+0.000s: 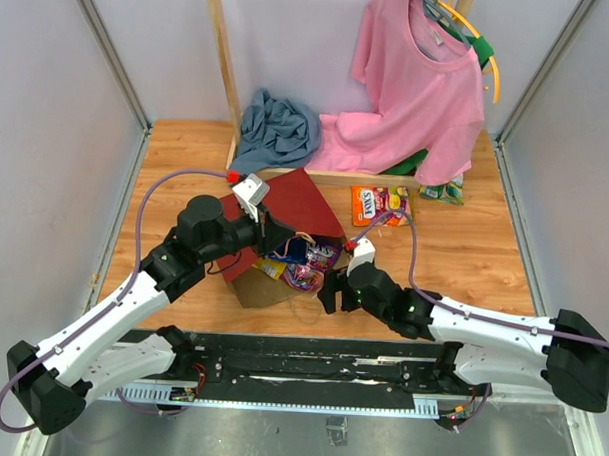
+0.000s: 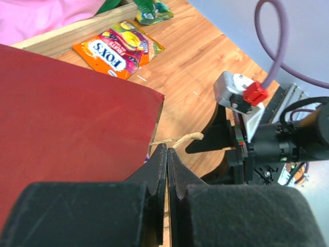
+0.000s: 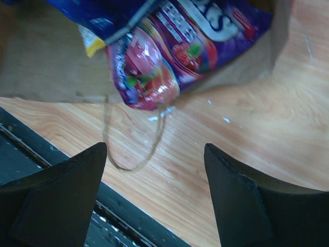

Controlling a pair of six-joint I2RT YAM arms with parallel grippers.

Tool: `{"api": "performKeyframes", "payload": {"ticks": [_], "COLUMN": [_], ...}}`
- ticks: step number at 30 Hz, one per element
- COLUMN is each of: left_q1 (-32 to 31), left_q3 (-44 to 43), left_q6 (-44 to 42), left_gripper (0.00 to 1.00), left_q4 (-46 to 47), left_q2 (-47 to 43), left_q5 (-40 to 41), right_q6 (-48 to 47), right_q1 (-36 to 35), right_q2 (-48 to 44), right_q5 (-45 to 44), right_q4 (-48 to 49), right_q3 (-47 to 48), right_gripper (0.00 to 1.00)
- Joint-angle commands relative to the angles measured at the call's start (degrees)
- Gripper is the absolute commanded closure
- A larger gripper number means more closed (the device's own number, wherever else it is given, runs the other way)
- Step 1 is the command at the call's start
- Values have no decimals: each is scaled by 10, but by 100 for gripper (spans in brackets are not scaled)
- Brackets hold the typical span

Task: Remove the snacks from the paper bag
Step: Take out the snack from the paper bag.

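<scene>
Left claw (image 2: 167, 154) is pinched together on the rim of the tall brown kraft paper bag with dark red sides (image 1: 296, 198), which lies tipped over near the middle of the tabletop's near edge. Right claw (image 3: 154, 149) hangs with its jaws apart over a glossy purple candy packet (image 3: 154, 67) poking from the bag's mouth beside a blue chip bag (image 3: 92, 13).

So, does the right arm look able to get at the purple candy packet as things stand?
Probably yes. The right gripper has its fingers spread, and the purple candy packet pokes out of the mouth of the paper bag just ahead; only bare table and a slack twine handle lie between.
</scene>
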State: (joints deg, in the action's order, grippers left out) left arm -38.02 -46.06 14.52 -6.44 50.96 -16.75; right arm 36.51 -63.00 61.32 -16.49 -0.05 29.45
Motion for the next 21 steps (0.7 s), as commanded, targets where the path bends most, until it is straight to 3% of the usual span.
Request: {"api": "performKeyframes", "payload": {"ticks": [1, 5, 12, 21], "left_q1": [-4, -4, -4, -4], "left_q3": [-15, -25, -26, -31], "left_q6": [5, 13, 28, 23], "left_gripper": [98, 98, 98, 96], "left_q4": [-10, -18, -28, -48], "left_q2": [4, 1, 4, -5], "left_q5": [48, 82, 118, 112], "right_q6": [-40, -62, 22, 144], "right_q1": [-22, -34, -35, -81], "right_q2": [10, 44, 121, 200], "right_q5": [0, 5, 42, -20], "right_q4": [122, 165, 249, 300], "right_q3": [25, 50, 72, 71], "right_gripper": [24, 29, 44, 44]}}
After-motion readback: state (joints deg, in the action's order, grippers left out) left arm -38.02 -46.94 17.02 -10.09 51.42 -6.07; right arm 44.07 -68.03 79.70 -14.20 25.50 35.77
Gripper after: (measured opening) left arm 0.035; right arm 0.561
